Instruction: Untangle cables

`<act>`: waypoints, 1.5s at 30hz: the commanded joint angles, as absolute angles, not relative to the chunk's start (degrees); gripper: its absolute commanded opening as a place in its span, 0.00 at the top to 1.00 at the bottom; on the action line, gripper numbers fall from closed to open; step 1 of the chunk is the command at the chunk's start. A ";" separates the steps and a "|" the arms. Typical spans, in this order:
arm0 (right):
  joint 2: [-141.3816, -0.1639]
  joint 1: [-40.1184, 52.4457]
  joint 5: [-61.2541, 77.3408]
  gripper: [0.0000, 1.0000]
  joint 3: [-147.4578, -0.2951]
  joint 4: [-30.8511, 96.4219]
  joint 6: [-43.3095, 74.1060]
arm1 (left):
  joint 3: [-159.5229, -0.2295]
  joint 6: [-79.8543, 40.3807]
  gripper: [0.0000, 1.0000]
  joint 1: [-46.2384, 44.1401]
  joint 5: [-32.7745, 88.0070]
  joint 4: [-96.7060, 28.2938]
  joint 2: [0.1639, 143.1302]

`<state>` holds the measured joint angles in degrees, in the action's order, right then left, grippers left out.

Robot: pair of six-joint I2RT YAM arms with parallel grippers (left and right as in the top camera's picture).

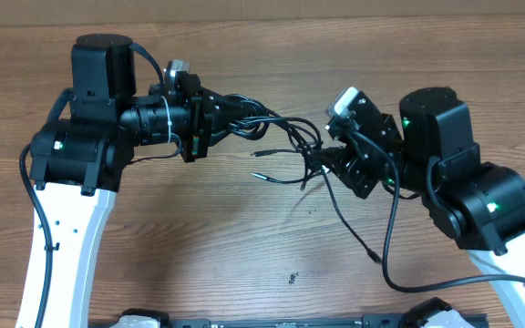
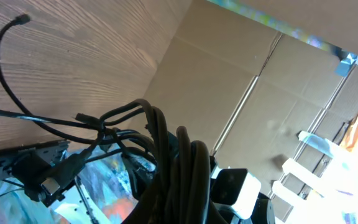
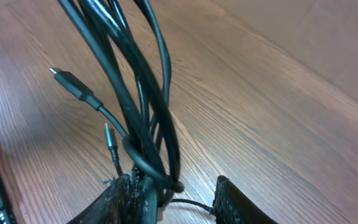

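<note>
The cables are several thin black cords tangled into a bunch that hangs between my two grippers above the wooden table. My left gripper is shut on one end of the bunch. In the left wrist view the cables fill the space at the jaws and hide the fingers. My right gripper is at the other end. In the right wrist view its jaws stand apart. The cables lean against the left finger, with a gap to the right one. A plug dangles free.
One cord trails over the table to a loose end in front of the right arm. Two small plug ends hang in the air near the middle. A cardboard wall stands behind the table. A dark speck lies near the front.
</note>
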<state>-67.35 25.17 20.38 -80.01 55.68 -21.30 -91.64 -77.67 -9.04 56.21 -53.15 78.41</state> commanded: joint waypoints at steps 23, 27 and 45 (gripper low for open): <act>-64.20 25.10 25.04 0.96 -79.90 51.22 -17.56 | -92.73 -72.05 0.24 -11.29 39.35 -56.01 77.25; -62.28 25.10 24.95 0.96 -79.90 51.20 -17.61 | -92.73 -71.72 0.00 -11.29 34.11 -60.25 77.25; -62.04 25.10 21.67 0.96 -79.90 51.62 -14.76 | -92.73 -55.44 0.00 -8.27 29.54 -61.56 77.25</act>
